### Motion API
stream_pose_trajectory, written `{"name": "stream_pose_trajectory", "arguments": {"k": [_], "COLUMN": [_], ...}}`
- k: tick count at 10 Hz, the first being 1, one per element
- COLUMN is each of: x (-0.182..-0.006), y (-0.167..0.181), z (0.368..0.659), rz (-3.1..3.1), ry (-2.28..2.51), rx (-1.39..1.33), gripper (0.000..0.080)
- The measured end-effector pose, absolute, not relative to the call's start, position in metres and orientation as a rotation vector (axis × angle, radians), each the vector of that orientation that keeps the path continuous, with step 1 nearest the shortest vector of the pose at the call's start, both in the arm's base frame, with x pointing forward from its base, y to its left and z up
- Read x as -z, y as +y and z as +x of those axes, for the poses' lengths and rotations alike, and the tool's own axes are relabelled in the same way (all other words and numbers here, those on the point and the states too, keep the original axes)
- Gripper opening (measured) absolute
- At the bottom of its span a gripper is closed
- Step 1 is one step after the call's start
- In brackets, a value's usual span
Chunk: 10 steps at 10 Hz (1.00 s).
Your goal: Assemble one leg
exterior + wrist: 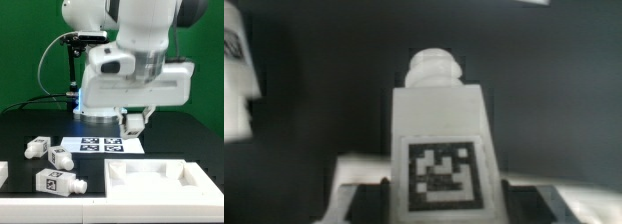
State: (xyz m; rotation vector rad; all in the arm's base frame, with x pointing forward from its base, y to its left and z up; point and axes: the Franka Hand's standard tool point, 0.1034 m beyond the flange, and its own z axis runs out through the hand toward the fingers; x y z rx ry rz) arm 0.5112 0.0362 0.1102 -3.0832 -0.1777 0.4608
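Observation:
My gripper (135, 119) is shut on a leg (133, 124), a small white post with a black-and-white tag, and holds it above the table near the marker board's right end. In the wrist view the leg (438, 120) sits between the jaws of my gripper (441, 192), tag facing the camera and its round peg (434, 66) pointing away. Three more legs lie on the black table at the exterior view's left: one (38, 147), a second (58, 158) and a third (57, 183).
The wide white panel (165, 184) with raised rims lies at the front right of the exterior view. The marker board (100, 143) lies flat mid-table. A white part (3, 172) shows at the left edge. A white piece (239, 80) shows in the wrist view.

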Motion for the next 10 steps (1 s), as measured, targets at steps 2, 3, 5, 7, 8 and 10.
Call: {"name": "stream_pose_trajectory", "arguments": {"k": [2,3,5,7,8,10], "x": [-0.13,-0.127,-0.126,-0.132,-0.136,-0.134], "y": [0.031,0.032,0.029,0.049,0.07,0.097], "z": [0.557,0.553,0.556,0.577,0.593,0.61], "rz": [-3.109,-3.113,-3.12,-3.08,-3.042,-2.978], "ry": [-0.17,-0.172,-0.172,-0.141,-0.106,-0.102], "rx": [-0.107,-0.035,0.153,0.474,0.592,0.79], "gripper": [0.0284,0.0284,0.0284,0.0284,0.0284,0.0284]}}
